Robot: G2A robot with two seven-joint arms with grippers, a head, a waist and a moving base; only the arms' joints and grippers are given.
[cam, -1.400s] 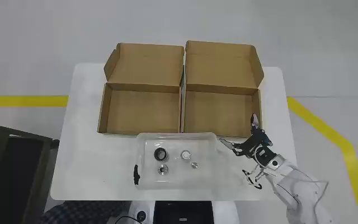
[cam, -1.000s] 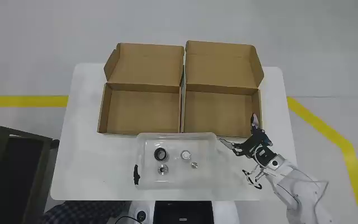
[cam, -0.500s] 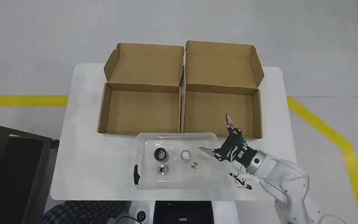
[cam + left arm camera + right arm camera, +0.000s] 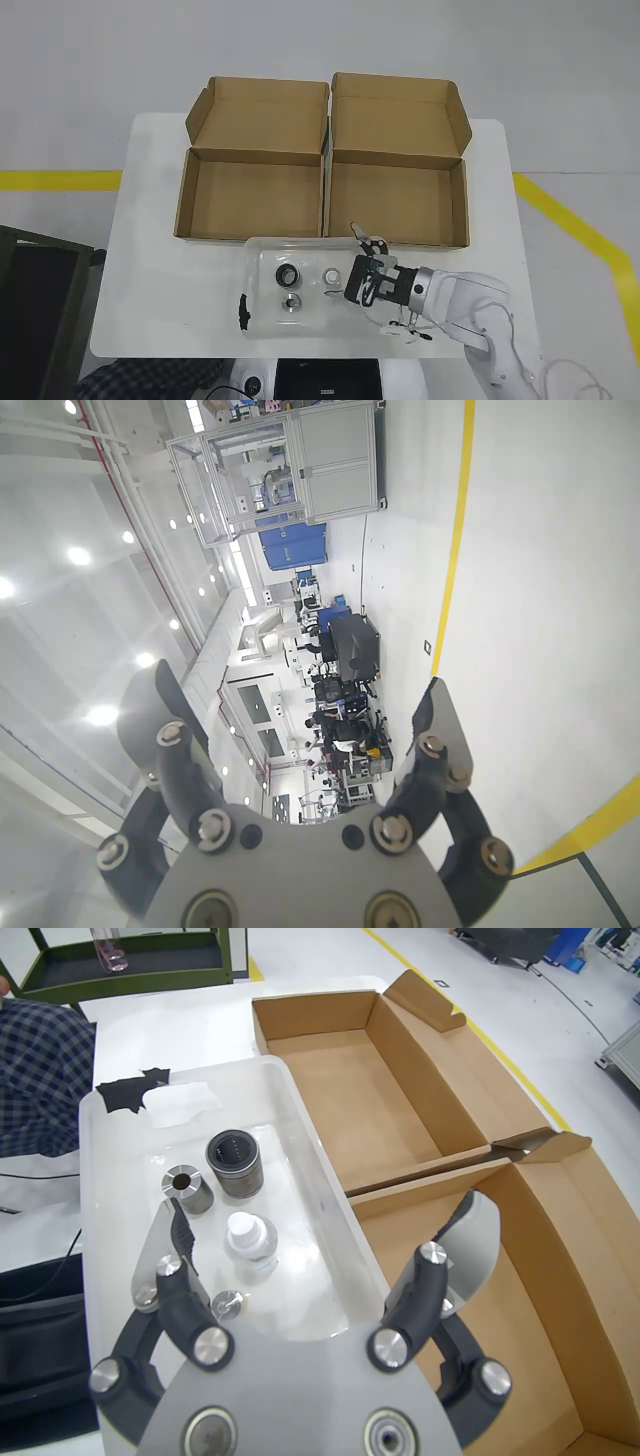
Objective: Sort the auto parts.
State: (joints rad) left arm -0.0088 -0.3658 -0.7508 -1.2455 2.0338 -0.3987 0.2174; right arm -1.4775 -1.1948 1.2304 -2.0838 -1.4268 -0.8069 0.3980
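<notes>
right pincer (image 4: 324, 1205) (spread wide) hangs over tray (image 4: 305, 1123) bearing perhaps a label (image 4: 180, 1103).

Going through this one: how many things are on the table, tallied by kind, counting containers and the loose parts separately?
Cardboard boxes: 2
Clear bin: 1
Metal parts: 3
White-capped bottle: 1
Total: 7

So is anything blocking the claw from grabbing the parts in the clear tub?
Nothing visible does. The open right gripper hangs over one end of the tub. The tub has no lid, and the bottle, bearing, bushing and small stud sit uncovered inside.
</notes>
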